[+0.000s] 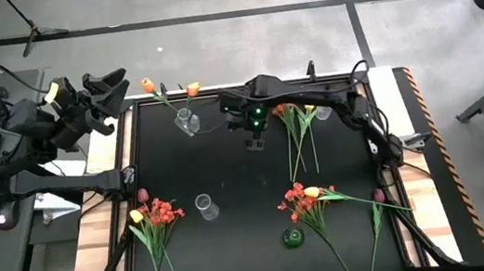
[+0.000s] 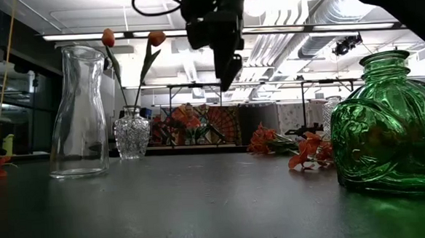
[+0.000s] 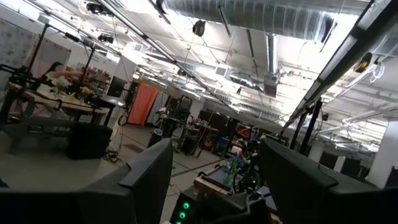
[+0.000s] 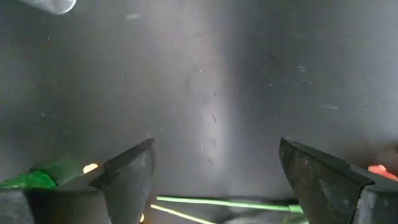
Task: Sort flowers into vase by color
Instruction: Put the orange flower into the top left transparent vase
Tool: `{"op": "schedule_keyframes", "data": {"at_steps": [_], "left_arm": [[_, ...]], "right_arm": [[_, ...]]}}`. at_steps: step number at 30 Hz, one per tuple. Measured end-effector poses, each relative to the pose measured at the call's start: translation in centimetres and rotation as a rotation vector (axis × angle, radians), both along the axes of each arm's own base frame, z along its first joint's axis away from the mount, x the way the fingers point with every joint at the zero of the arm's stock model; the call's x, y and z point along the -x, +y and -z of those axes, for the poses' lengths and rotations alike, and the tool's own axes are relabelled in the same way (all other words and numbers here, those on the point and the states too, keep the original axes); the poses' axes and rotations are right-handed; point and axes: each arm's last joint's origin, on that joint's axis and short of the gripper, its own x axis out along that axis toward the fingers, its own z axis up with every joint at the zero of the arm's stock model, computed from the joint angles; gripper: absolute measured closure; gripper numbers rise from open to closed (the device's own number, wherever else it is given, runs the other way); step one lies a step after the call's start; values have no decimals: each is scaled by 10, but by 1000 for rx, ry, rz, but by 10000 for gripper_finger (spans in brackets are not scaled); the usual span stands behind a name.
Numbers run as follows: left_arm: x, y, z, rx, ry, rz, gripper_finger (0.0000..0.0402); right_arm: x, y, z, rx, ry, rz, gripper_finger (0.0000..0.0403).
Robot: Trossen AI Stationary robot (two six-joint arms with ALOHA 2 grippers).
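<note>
Hovering wide open and empty above the black table (image 1: pixel 228 175), the right gripper (image 1: pixel 255 143) hangs near the small clear cut-glass vase (image 1: pixel 187 121) holding two orange tulips (image 1: pixel 191 90); the left gripper (image 1: pixel 109 86), also spread empty, waits off-table.

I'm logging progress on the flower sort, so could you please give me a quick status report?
Right claw open, empty, hovering over the table centre. Left claw open, parked off the table's edge. Two orange tulips in the small cut-glass vase; remaining flowers lie loose. Nothing obstructing.

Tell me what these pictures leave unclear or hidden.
- Low view: the green glass vase runs past the right edge.
- Left wrist view: the black table is out of sight; only the room shows.
</note>
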Motion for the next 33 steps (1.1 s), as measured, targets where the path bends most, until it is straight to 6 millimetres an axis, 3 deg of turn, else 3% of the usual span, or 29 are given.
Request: {"op": "schedule_keyframes", "data": {"at_steps": [10,14,17,20,26,29,33], "left_arm": [[6,-1,0,-9,-5,20,172],[9,-2,0,-9,-2,20,172],[11,-2,0,-10,-7,20,172],[11,-2,0,-10,-7,19,172],[9,-2,0,-22,8,6,172],[3,-1,1,-11,20,-1,172],[-10,1,4,31,36,0,172]], "right_arm": [[20,5,-27,73,22,56,73],[39,7,-34,98,35,91,73],[63,11,-27,96,51,156,73],[100,20,-14,83,20,264,73],[175,32,18,19,-90,684,73],[196,34,34,2,-118,829,73],[209,31,51,52,-160,931,73]]}}
